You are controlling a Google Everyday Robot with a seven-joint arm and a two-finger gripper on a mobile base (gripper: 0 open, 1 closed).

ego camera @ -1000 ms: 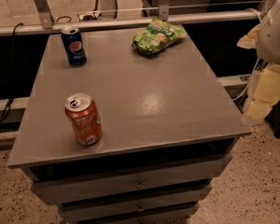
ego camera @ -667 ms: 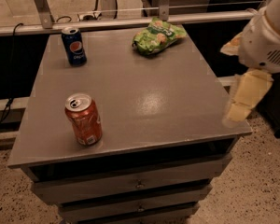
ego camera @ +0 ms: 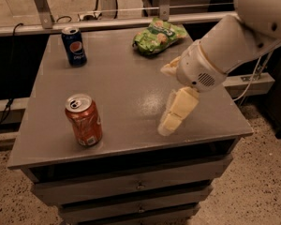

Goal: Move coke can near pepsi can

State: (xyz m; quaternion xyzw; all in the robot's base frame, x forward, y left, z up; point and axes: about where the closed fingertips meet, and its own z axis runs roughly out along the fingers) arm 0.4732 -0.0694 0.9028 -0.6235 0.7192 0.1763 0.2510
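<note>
The gripper (ego camera: 170,100) is hovering low over the counter's (ego camera: 122,78) right half, jaws spread. Bare counter is lying open between it and the coke can (ego camera: 84,121) at front left. The pepsi can (ego camera: 74,46) is standing back left, and a green snack bag (ego camera: 158,35) is lying just behind the gripper.
</note>
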